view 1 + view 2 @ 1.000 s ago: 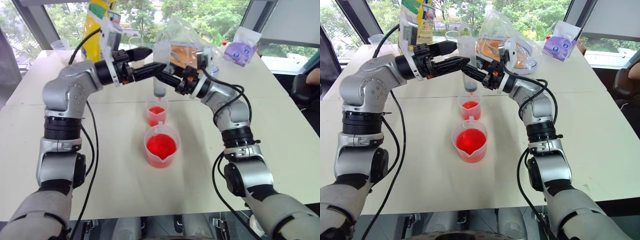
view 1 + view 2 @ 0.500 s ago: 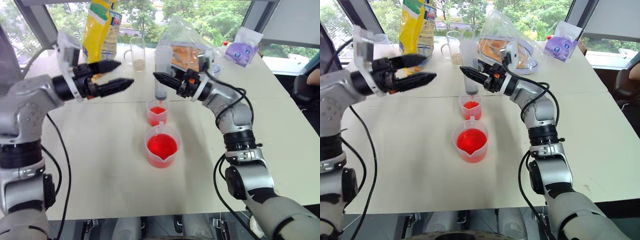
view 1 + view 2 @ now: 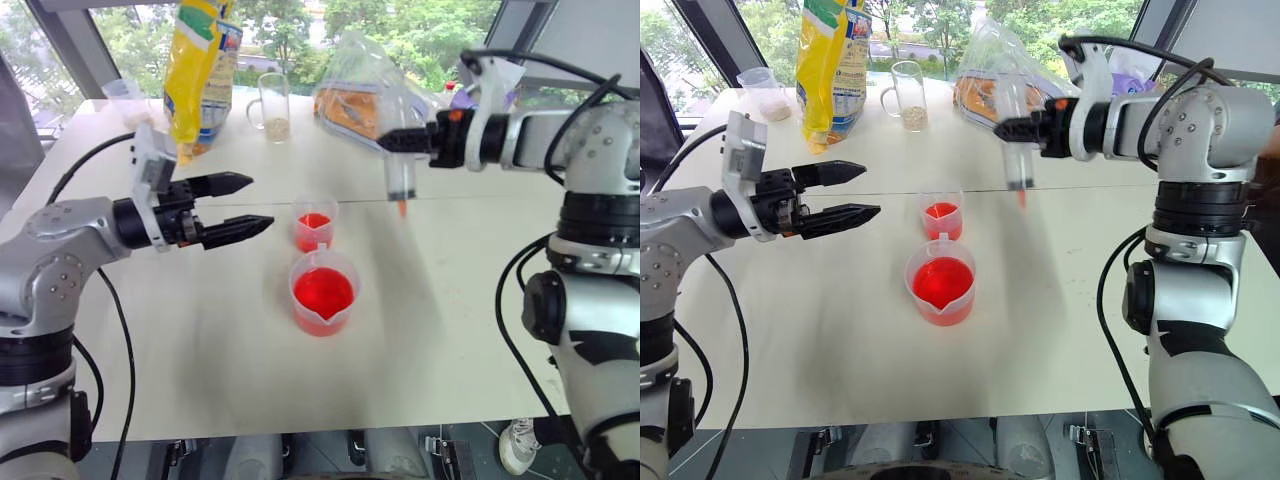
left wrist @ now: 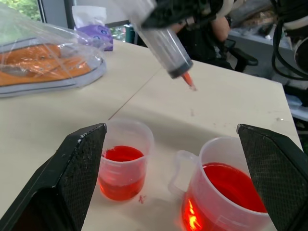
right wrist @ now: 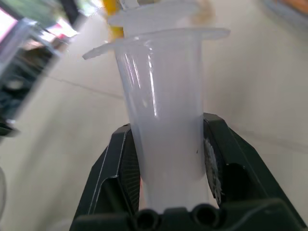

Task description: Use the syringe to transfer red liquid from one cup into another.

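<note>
The syringe (image 3: 399, 182) hangs upright with its orange-red tip down, above bare table to the right of both cups. My right gripper (image 3: 397, 139) is shut on its clear barrel (image 5: 163, 130). The wide spouted cup (image 3: 323, 292) holds bright red liquid (image 3: 322, 293) near the table's middle. Just behind it stands the smaller clear cup (image 3: 314, 224) with a shallow layer of red liquid. My left gripper (image 3: 257, 202) is open and level to the left of the small cup, with nothing between its fingers (image 4: 79, 163). In the left wrist view both cups (image 4: 122, 166) sit between those fingers' tips.
A yellow bag (image 3: 200, 70), a handled glass mug with grains (image 3: 272, 105) and a clear bag with orange contents (image 3: 355, 95) line the back of the table. A small cup with beige contents (image 3: 765, 92) stands at the far left. A person sits beyond the table (image 4: 219, 33).
My right gripper has swung the syringe to the right, away from above the small cup. My left gripper has left the syringe's top and drawn back left and lower, staying open.
</note>
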